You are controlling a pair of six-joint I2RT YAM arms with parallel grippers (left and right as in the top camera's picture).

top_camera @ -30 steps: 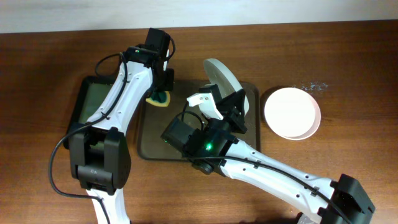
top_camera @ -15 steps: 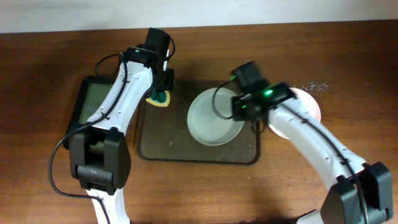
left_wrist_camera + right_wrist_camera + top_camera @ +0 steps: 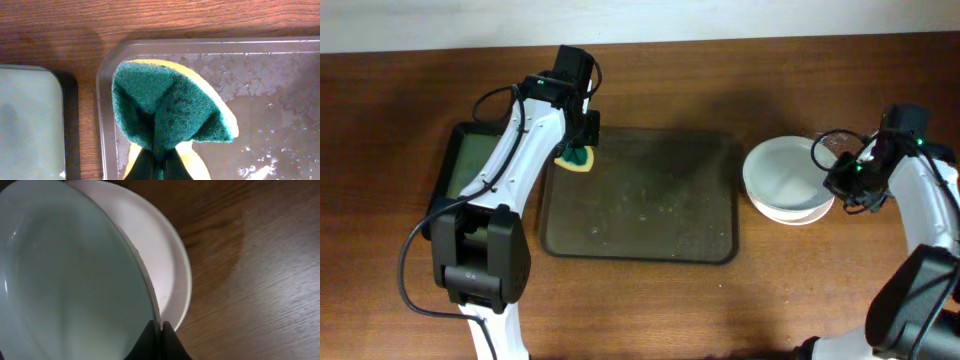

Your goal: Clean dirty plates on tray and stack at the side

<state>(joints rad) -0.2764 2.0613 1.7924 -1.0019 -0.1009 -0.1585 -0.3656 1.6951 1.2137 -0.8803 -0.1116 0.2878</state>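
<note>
Two plates [image 3: 788,182] overlap on bench, right of tray [image 3: 650,225]. Right claw [image 3: 157,330] pinches upper plate [image 3: 70,280] by its rim. Left claw [image 3: 156,162] clamps sponge [image 3: 167,102] at tray corner.

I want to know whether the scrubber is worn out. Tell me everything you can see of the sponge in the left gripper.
The sponge is soft yellow foam with a dark green scouring face. It is pinched into a fold, green side toward the wrist camera, with yellow edges showing around it. The left gripper is shut on its lower part. It hangs over the far left corner of the wet brown tray, just inside the rim. Whether it touches the tray floor cannot be told. No tears show.
</note>
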